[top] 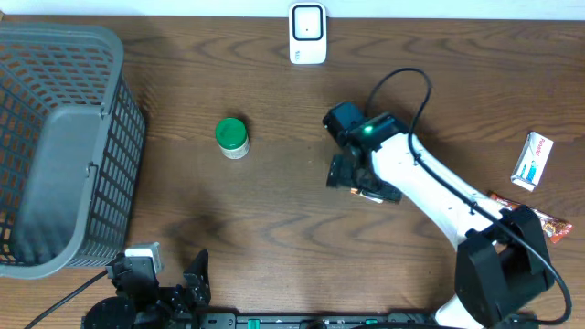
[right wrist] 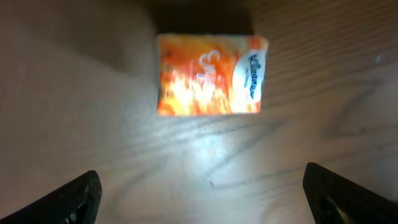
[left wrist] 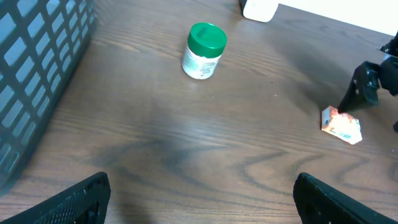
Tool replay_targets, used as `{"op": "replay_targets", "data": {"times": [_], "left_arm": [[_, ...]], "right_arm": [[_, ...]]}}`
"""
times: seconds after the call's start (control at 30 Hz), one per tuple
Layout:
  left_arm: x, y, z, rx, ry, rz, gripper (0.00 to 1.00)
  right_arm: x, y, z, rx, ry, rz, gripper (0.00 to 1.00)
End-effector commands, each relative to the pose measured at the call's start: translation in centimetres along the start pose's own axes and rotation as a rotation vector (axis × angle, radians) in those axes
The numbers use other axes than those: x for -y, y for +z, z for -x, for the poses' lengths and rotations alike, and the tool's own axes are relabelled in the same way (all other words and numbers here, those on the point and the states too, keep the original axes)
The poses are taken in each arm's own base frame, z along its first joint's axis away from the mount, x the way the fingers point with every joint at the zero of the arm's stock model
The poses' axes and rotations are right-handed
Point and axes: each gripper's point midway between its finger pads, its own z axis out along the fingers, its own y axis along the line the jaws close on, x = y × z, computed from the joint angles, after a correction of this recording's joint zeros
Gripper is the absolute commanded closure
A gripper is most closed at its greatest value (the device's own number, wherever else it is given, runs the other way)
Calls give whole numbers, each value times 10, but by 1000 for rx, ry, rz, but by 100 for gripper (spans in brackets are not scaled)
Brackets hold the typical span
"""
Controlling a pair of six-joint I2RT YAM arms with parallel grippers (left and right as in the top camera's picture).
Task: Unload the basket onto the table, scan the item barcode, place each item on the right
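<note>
the right gripper (right wrist: 208, 193) is hanging over the table (top: 274, 228) with its jaws spread wide; in the right wrist view the two fingertips (right wrist: 78, 199) are sitting at the bottom corners, well apart, pinching nothing. the packet (right wrist: 210, 74), orange with a white and blue label at one end, is lying flat on the wood ahead of those tips, not between them, and a bright glare is washing over its middle.

from overhead the right arm is reaching from the lower right corner toward the table's centre. its gripper is covering most of the packet, so only an orange edge is showing beneath it. in the left wrist view one dark finger is standing just beside the packet's far edge; whether it is touching is not clear.

the scanner (top: 308, 33) is standing at the far edge of the table, well apart from the packet.

the left gripper (left wrist: 208, 202) is hanging well above the table at the near edge with its jaws also spread and nothing in them.

a jar (top: 232, 138) with a green lid is standing upright left of centre. a grey basket (top: 119, 110) is filling the left side. a small box (top: 532, 160) and a wrapper (top: 548, 224) are lying at the right edge.
</note>
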Motion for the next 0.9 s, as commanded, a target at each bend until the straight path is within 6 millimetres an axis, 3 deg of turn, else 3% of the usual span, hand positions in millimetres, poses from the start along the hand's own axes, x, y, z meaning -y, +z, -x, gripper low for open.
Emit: {"op": "replay_targets", "data": {"times": [0.0, 0.2, 0.47, 0.7, 0.87], "left_arm": [[2, -1, -1, -2, 5, -14, 6], [2, -1, -1, -2, 4, -14, 6], [2, -1, -1, -2, 4, -14, 6], [2, -1, -1, -2, 5, -14, 6], [2, -1, -1, -2, 5, -14, 6]], "right_arm": [[-3, 16, 9, -45, 158, 17, 1], [-2, 39, 27, -46, 168, 11, 1], [12, 55, 46, -53, -23, 7, 1], [0, 65, 39, -62, -101, 68, 1], [11, 87, 23, -89, -97, 51, 1]]}}
